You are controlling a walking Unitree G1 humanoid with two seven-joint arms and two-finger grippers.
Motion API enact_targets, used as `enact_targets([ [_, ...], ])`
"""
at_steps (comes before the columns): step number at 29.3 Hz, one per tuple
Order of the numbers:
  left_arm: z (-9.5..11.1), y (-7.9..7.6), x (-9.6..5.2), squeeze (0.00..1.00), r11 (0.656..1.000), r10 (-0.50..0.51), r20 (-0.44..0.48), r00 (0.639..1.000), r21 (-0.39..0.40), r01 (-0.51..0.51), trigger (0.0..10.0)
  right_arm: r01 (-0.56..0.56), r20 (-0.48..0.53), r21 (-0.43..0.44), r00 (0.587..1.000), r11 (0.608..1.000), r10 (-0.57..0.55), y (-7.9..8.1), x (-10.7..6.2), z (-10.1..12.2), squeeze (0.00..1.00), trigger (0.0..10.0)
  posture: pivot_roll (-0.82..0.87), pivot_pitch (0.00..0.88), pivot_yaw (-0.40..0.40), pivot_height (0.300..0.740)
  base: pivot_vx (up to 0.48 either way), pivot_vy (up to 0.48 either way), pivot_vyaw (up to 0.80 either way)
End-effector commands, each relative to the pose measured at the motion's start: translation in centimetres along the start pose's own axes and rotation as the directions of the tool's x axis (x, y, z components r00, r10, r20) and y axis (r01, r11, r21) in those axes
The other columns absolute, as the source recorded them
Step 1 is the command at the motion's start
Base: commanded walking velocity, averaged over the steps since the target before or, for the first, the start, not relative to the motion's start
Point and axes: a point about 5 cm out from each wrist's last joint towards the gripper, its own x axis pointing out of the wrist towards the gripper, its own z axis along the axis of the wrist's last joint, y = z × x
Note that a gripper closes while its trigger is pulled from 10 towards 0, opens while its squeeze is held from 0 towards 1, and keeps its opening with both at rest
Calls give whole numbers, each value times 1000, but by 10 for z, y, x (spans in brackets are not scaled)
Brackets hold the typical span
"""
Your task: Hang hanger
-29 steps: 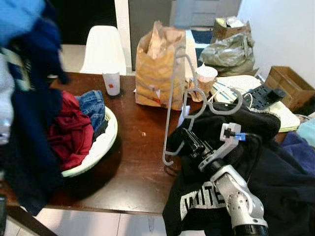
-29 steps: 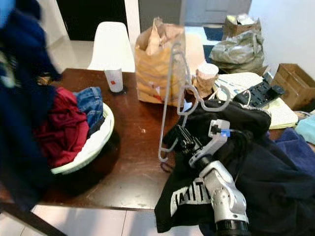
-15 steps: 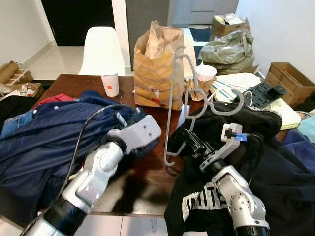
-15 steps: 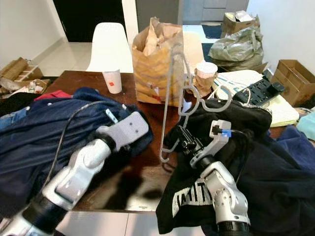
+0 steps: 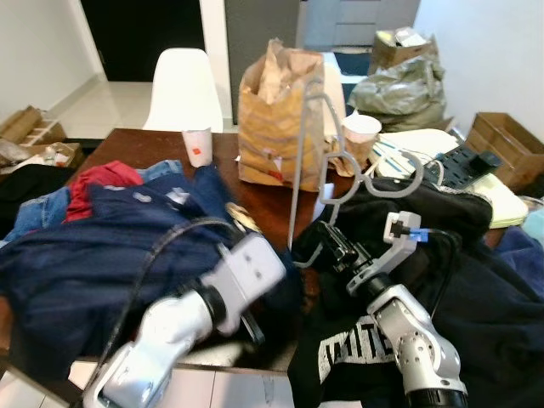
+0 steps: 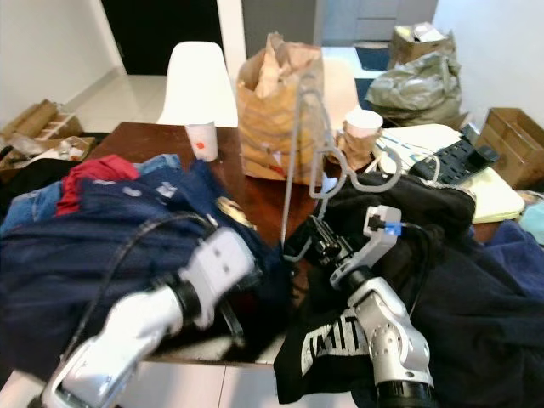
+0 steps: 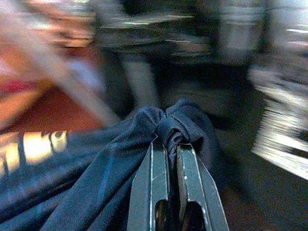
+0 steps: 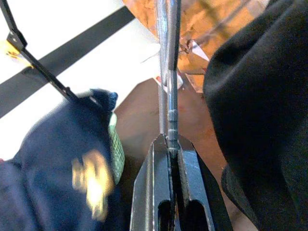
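Cluttered and white-floored, the room is showing a white chair [image 5: 180, 85] behind a dark wooden desk [image 5: 263, 204], with cardboard boxes [image 5: 503, 144] and a stuffed green bag [image 5: 398, 89] lying beyond. A brown paper bag [image 5: 279, 123] and a paper cup [image 5: 198, 146] are standing on the desk, and clothes are spreading over most of it.

Standing nearly upright at the desk's middle, the grey hanger [image 5: 310, 170] is running its long bar vertically, with its hook curling over toward the robot's right above a black printed garment [image 5: 425, 280]. The right hand [image 5: 321, 242] is gripping it on its lower sloping arm; in the right wrist view the fingers [image 8: 156, 183] are clamping the thin rod between them.

Just to the left of the hanger, the left hand [image 7: 167, 144] is pinching a bunched fold of a navy garment [image 5: 102, 263], and that arm is looking blurred. The garment is lying beside the hanger, not on it.

Judging from this, the hanger is already lying in the right hand, so bringing the navy cloth across to the upright bar is what the next step is depending on.
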Motion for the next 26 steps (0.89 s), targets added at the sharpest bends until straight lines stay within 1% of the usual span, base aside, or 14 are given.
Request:
enact_targets([
  [1, 1, -6, -5, 0, 998, -52, -5, 999, -39, 51, 10000, 7, -12, 8, 1000, 1000, -7, -2, -1, -2, 0, 10000, -5, 78, 9, 740, 0, 0, 0],
  [8, -11, 2, -27, 0, 997, -47, -100, 994, -63, 41, 10000, 6, -15, 9, 1000, 1000, -6, -1, -1, -2, 0, 10000, -4, 79, 6, 740, 0, 0, 0],
  [9, -12, 8, -33, 216, 997, -27, -118, 993, -72, 18, 10000, 6, -16, 9, 1000, 1000, -6, -2, -1, -2, 0, 10000, -4, 81, 6, 740, 0, 0, 0],
  [10, -11, 14, -39, 1000, 997, -9, -125, 992, -83, -1, 10000, 6, -17, 9, 1000, 1000, -6, -2, -1, -1, 0, 10000, -4, 81, 6, 740, 0, 0, 0],
  [16, -2, 30, -52, 1000, 995, 51, -111, 993, -81, -60, 10000, 7, -18, 8, 1000, 1000, -7, -2, -1, -1, 0, 10000, -7, 85, 6, 740, 0, 0, 0],
  [17, 7, 49, -63, 1000, 986, 153, -79, 985, -61, -157, 10000, 7, -19, 8, 1000, 1000, -7, -2, -1, -1, 0, 10000, -6, 85, 4, 740, 0, 0, 0],
  [18, 7, 49, -63, 1000, 986, 153, -79, 985, -61, -157, 10000, 7, -19, 8, 1000, 1000, -7, -2, -1, -1, 0, 10000, -6, 85, 4, 740, 0, 0, 0],
  [19, 18, 74, -77, 1000, 953, 297, -34, 954, -50, -299, 10000, 7, -20, 7, 1000, 1000, -7, -2, -1, -1, 0, 10000, -5, 88, 3, 740, 0, 0, 0],
  [20, 18, 74, -77, 1000, 953, 297, -34, 954, -50, -299, 10000, 7, -20, 7, 1000, 1000, -7, -2, -1, -1, 0, 10000, -5, 88, 3, 740, 0, 0, 0],
  [21, 31, 99, -95, 1000, 895, 445, 23, 895, -47, -444, 10000, 8, -22, 6, 1000, 1000, -8, -3, -1, -1, 0, 10000, -2, 89, -1, 740, 0, 0, 0],
  [22, 31, 99, -95, 1000, 895, 445, 23, 895, -47, -444, 10000, 8, -22, 6, 1000, 1000, -8, -3, -1, -1, 0, 10000, -2, 89, -1, 740, 0, 0, 0],
  [24, 47, 137, -131, 1000, 729, 685, 120, 719, -124, -673, 10000, 7, -26, 4, 1000, 1000, -7, -3, -1, -1, 0, 10000, -2, 91, -4, 740, 0, 0, 0],
  [25, 47, 148, -144, 1000, 656, 755, 133, 642, -162, -737, 10000, 6, -27, 3, 1000, 1000, -6, -3, -1, -1, 0, 10000, -1, 90, -5, 740, 0, 0, 0],
  [26, 47, 148, -144, 1000, 656, 755, 133, 642, -162, -737, 10000, 6, -27, 3, 1000, 1000, -6, -3, -1, -1, 0, 10000, -1, 90, -5, 740, 0, 0, 0],
])
